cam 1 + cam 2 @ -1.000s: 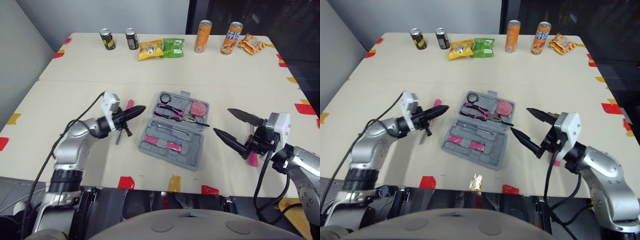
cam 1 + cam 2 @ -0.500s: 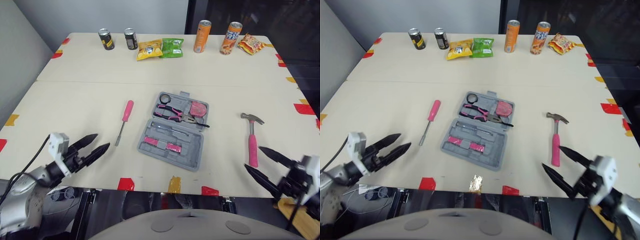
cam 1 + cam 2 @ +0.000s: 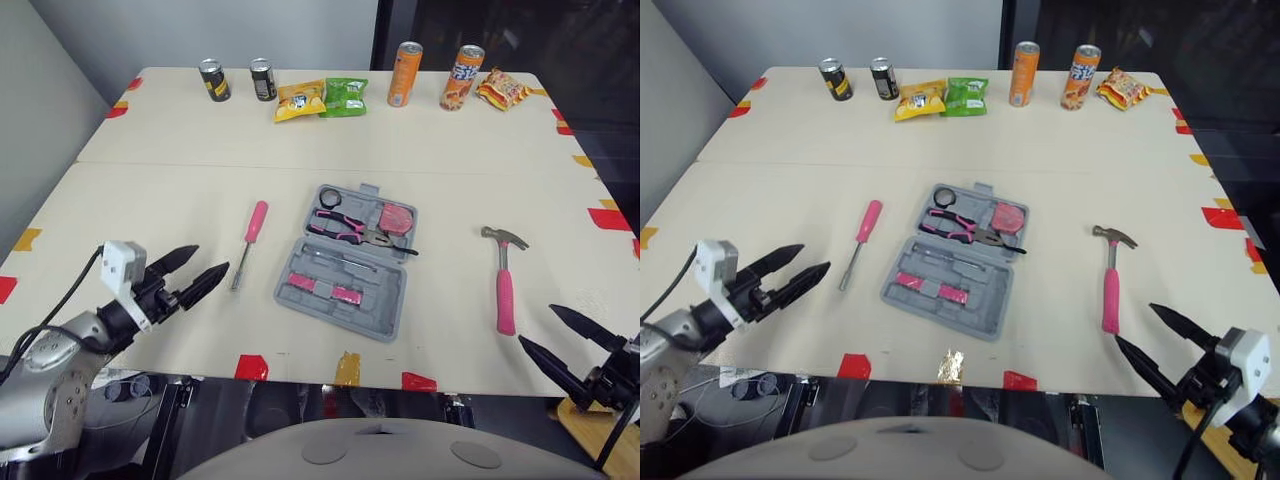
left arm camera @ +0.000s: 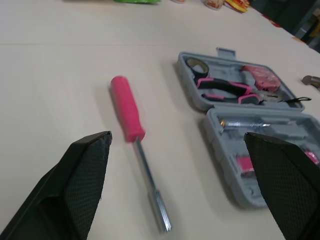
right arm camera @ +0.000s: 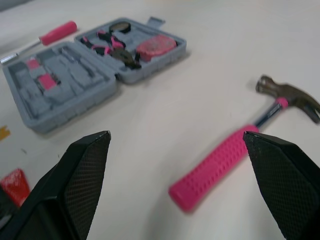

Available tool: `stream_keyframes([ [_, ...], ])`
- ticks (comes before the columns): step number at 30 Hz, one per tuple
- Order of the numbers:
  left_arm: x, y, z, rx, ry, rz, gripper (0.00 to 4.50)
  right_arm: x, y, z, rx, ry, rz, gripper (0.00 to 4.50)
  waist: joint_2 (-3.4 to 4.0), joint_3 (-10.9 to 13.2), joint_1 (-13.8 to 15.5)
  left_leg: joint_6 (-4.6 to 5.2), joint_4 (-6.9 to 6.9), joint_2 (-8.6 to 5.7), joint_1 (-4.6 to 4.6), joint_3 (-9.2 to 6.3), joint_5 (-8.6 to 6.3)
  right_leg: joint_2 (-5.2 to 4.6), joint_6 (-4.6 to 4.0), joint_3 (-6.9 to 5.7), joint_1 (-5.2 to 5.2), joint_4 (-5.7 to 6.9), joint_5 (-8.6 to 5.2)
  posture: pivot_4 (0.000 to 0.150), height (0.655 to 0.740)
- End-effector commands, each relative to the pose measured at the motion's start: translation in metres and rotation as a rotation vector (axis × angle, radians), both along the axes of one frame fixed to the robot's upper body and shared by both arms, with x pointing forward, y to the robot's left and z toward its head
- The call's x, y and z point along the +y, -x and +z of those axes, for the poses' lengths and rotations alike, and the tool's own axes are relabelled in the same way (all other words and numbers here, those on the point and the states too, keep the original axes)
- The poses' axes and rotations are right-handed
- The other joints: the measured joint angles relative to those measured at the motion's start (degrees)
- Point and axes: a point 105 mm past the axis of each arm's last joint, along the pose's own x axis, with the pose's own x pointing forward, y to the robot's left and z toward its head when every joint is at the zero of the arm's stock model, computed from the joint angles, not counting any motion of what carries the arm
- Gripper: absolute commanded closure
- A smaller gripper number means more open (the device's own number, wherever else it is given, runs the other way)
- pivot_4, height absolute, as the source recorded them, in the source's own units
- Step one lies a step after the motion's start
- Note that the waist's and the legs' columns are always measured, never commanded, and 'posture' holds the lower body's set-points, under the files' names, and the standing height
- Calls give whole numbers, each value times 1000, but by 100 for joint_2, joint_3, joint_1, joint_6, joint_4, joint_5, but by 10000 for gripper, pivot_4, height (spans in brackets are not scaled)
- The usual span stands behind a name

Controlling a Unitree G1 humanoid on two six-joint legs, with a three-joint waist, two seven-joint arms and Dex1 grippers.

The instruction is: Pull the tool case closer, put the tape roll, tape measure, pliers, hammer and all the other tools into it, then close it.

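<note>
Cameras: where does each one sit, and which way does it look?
Left eye view: on the head, looking down at the table; left tool and right tool show, open.
Right eye view: beside it, same scene.
Left wrist view: left wrist, between its fingers toward the screwdriver.
Right wrist view: right wrist, toward the hammer.
All share the open tool case.

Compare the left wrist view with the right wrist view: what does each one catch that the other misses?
Left wrist view, not the right: the screwdriver whole, down to its metal tip.
Right wrist view, not the left: the hammer whole, pink handle included, and a red tape mark at the table edge.
Both: the open tool case holding the pliers, tape measure and tape roll. The left gripper and right gripper are both open.
</note>
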Motion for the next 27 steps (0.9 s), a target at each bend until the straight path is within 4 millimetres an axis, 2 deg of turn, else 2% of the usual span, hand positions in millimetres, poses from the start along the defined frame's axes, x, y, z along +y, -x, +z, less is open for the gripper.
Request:
stream_keyframes([
  [1, -9, -7, 26, -58, -16, -56, 268, 18, -18, 22, -67, 2, 67, 0, -1, -1, -40, 1, 0, 0, -1, -1, 1, 1, 0, -1, 0, 0, 0, 1500, 7400],
  [5, -20, -16, 36, -71, -16, -124, 268, 35, -34, 36, -91, 3, 147, 0, 1, -2, -69, 4, 12, -3, 1, -1, 2, -2, 1, 0, 5, 4, 1, 1500, 7400],
  [11, -50, -17, 51, -105, -27, -354, 268, 35, -68, 46, -87, 77, 88, 0, -1, -4, -52, 6, 23, -2, 0, -3, 4, -2, 1, -1, 6, 9, 2, 1500, 7400],
  [14, -61, -16, 58, -160, -66, -434, 268, 26, -79, 42, -36, 132, -17, 0, 1, -5, -30, 6, 28, -2, 1, -3, 4, -2, 1, -1, 6, 16, 2, 1500, 7400],
  [17, -72, -10, 67, -268, -32, -511, 268, 3, -90, 29, 95, 216, -224, 0, 1, -5, -34, 5, 28, -2, 0, -2, 4, -2, 0, 0, 6, 15, 2, 1500, 7400],
  [21, -80, 8, 67, -210, 4, -726, 268, -4, -98, 14, 236, 175, -410, 0, 2, -4, -57, 2, 28, -1, 3, -1, 4, 0, 0, 2, 5, 19, 2, 1500, 7400],
  [27, -82, 12, 66, -247, 18, -794, 268, 0, -107, -3, 314, 110, -569, 0, 9, -3, -46, -7, 27, -1, 6, 0, 5, 1, -7, 4, -3, 44, -2, 1500, 7400],
])
